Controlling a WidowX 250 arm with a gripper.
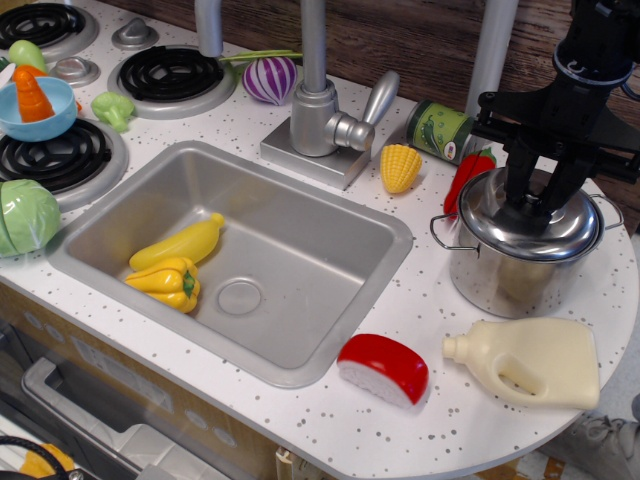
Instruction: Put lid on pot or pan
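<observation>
Black and angular, the gripper (540, 195) descends from the upper right of the frame, with its two fingers (519, 180) pointing straight down onto the top of the lid (528, 224). The fingers stand on either side of the lid's centre, where the knob is hidden between them; whether they are clenched on the knob or released cannot be told from this view. The arm's wrist section rises behind the gripper toward the top right corner.

The lid sits on the pot (515, 275), covering its mouth, and appears level. The pot stands on the speckled white counter (330, 420) at the right, well apart from the sink (235, 255). One wire handle shows on the pot's left side and another on its right. The pot's contents are hidden by the lid.

The sink holds a yellow squash (180, 242) and a yellow bell pepper (166, 281), touching each other near the left wall. A blue bowl (30, 112) at the left, between the stove burners, holds an orange carrot (34, 95).

On the counter:
- A cream jug (530, 362) lies on its side just in front of the pot.
- A red cheese wedge (384, 368) lies near the sink's front right corner.
- A corn cob (400, 167), a green can (444, 132) and a red pepper (466, 180) lie between the faucet (325, 110) and the pot.
</observation>
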